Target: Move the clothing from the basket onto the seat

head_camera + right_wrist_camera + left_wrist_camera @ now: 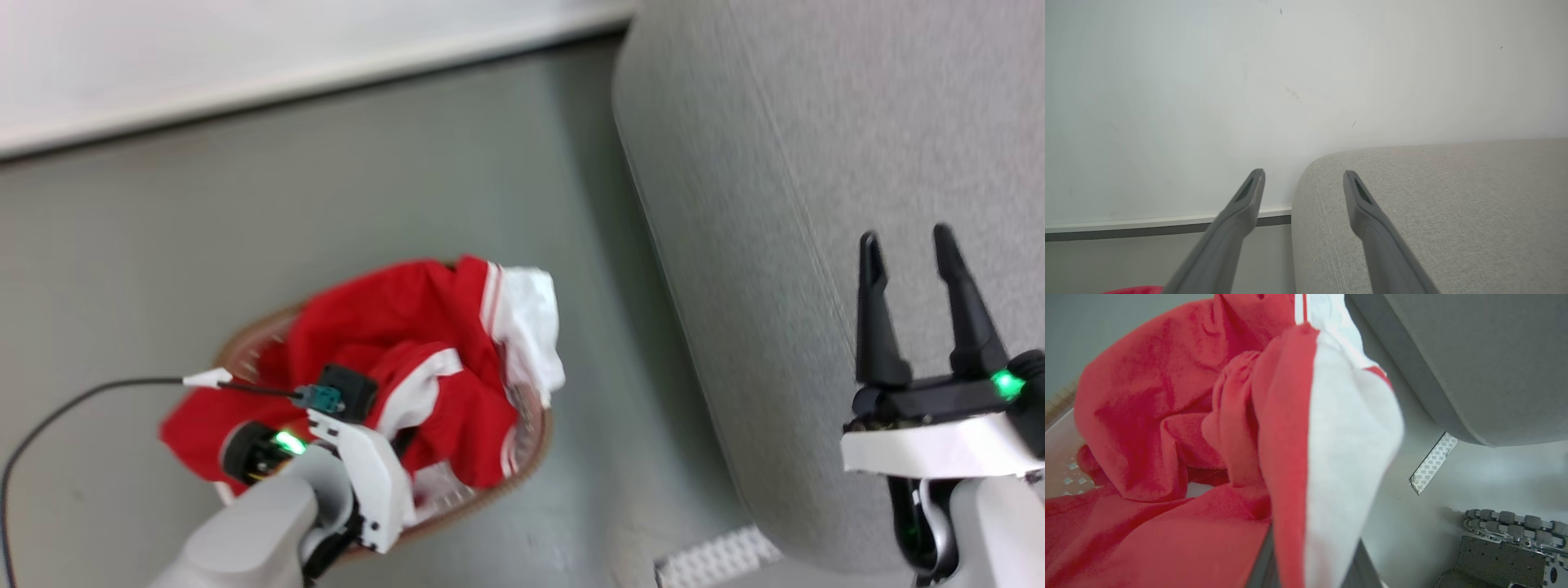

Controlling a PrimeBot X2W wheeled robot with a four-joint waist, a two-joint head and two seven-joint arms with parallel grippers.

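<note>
left gripper (1312, 559): pale forearm (245, 523) angled down, fingers clamped on the clothing (1167, 396). right gripper (906, 245): held level, two dark fingers spread apart, green wrist light (1008, 384) lit.

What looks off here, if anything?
The clothing spills over the basket rim on both sides. A white patterned strip lies on the floor beside the seat; unclear what it is.
</note>
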